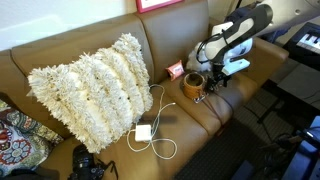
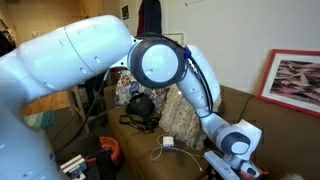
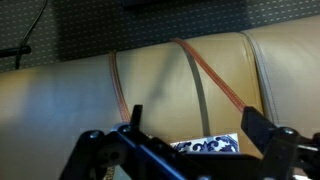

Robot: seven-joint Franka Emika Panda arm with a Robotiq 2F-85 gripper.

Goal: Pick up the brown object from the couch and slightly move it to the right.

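The brown object (image 1: 192, 86), a small tan cup with a dark hollow, stands on the seat of the caramel leather couch (image 1: 100, 40) near its right end. My gripper (image 1: 211, 82) hangs just to the right of the cup, close to it. In the wrist view the two fingers (image 3: 195, 130) are spread wide with only couch leather (image 3: 160, 80) and a blue patterned square (image 3: 205, 145) between them. The cup does not show in the wrist view. In an exterior view the arm hides part of the couch, and the gripper (image 2: 236, 165) is at the bottom right.
A white fluffy pillow (image 1: 92, 85) fills the middle seat. A white charger with cable (image 1: 145, 132) lies in front of it. A small square (image 1: 175, 70) lies left of the cup. A camera (image 1: 88, 162) sits on the couch and a keyboard (image 1: 305, 42) off the couch.
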